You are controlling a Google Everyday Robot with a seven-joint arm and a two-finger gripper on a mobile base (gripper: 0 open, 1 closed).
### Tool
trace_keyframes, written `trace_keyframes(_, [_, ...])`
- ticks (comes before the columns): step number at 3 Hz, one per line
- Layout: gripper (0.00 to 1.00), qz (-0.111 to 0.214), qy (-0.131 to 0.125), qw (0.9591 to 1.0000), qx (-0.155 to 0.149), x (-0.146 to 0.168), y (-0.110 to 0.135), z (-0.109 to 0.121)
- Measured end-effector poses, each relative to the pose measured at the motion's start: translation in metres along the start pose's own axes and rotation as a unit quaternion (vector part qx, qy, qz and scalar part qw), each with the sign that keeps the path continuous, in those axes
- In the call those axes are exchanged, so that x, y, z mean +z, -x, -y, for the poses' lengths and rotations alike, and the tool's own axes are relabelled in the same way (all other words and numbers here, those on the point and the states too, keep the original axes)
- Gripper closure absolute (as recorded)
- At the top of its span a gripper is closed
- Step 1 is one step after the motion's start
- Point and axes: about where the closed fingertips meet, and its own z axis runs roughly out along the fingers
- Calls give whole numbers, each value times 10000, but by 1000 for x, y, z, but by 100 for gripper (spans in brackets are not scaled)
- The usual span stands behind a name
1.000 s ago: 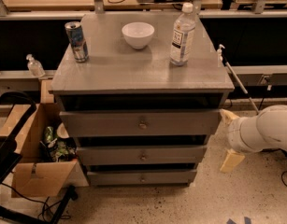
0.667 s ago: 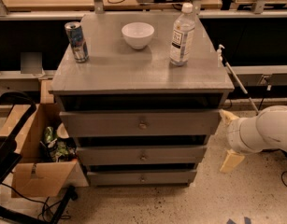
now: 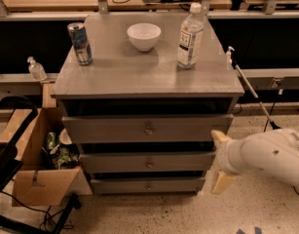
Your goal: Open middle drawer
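Observation:
The grey cabinet (image 3: 90, 82) has three stacked drawers. The middle drawer (image 3: 115, 163) has a mid-sized flat front with a small round knob (image 3: 149, 164) at its centre, and it looks shut. My gripper (image 3: 220, 160) is at the cabinet's right front corner, level with the middle drawer and to the right of its front. Its two pale fingers (image 3: 222, 182) are spread apart, one above the other, and hold nothing. They are well to the right of the knob.
On the cabinet top stand a can (image 3: 80, 43), a white bowl (image 3: 143, 36) and a water bottle (image 3: 190, 36). The taller top drawer (image 3: 105, 129) and the narrow bottom drawer (image 3: 120, 185) look shut. An open cardboard box (image 3: 39, 179) sits on the floor at the left.
My gripper has moved left and down, closer to the cabinet's right front corner. The drawers and the things on top have not moved.

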Motion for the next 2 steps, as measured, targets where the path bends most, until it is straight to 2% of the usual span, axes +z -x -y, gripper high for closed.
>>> trace_keyframes(1, [0,102,124,9997,-158,53,5,-27])
trace_keyframes(2, [0,311,198,9990,-266,98,7,-43])
